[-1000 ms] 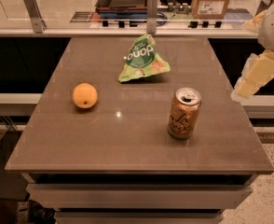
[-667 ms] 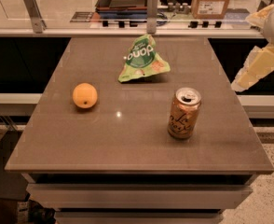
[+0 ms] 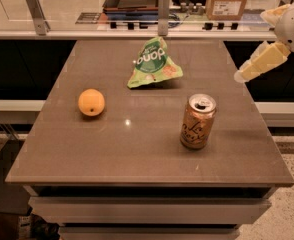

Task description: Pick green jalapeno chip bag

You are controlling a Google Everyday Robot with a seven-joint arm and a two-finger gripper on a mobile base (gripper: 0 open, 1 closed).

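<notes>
The green jalapeno chip bag (image 3: 153, 64) lies on the far middle of the brown table (image 3: 137, 149), light green with a dark green round logo and orange chip pictures. My gripper (image 3: 257, 64) is at the right edge of the view, beyond the table's right side, well to the right of the bag and above table height. It holds nothing that I can see.
An orange (image 3: 91, 102) sits at the left middle of the table. An open orange-brown drink can (image 3: 198, 121) stands upright at the right middle, in front of the bag. A counter with a cardboard box (image 3: 228, 1) and a metal post (image 3: 163, 6) runs behind the table.
The gripper has drawn back along the right edge of the view. The bag, the can and the orange have not moved.
</notes>
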